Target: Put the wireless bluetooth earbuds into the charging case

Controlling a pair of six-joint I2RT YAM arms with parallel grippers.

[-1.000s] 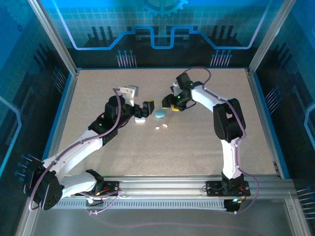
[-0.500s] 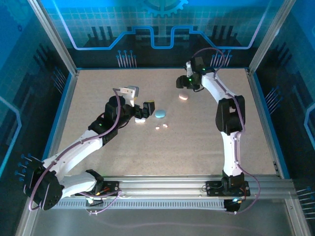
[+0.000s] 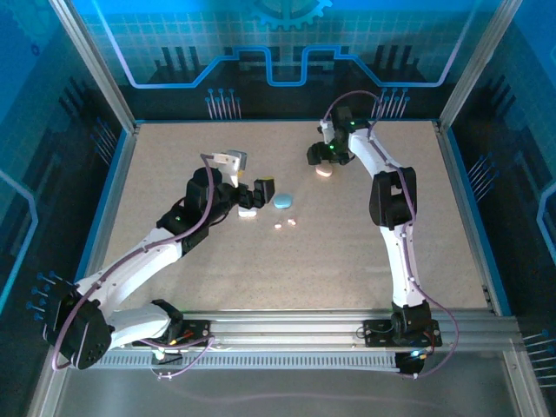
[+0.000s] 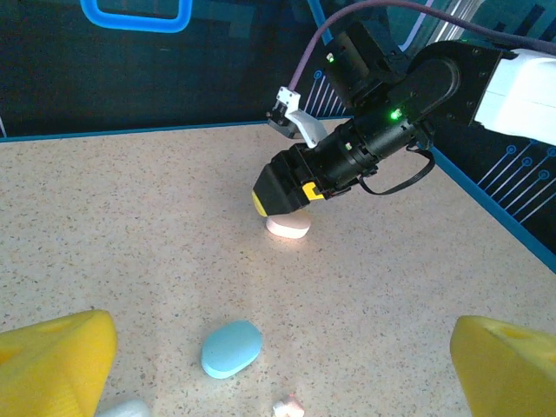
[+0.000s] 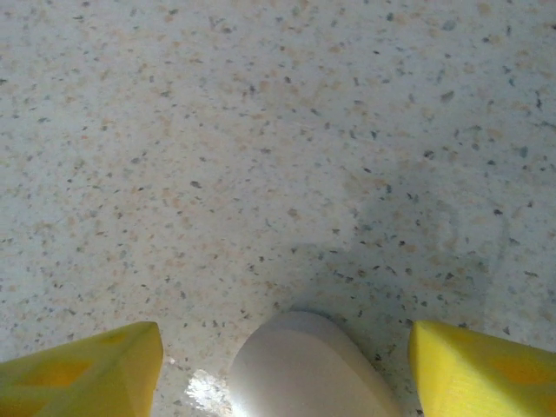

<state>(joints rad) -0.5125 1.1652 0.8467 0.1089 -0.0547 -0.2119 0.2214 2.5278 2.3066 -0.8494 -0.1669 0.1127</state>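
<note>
Right wrist — smooth, pale pebble-shaped case (image 5: pixel 304 369) on speckled tabletop (image 5: pixel 261 130).

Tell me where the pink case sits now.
Top view: the pink case lies right of centre, just under the right gripper, beyond the blue case.

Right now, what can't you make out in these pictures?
- Pink case: in the left wrist view, the right gripper covers its top. In the right wrist view, the bottom edge cuts it off.
- White case: in the top view, the left gripper hides part of it.
- Earbuds: in the top view, too small to tell shape or colour.
</note>
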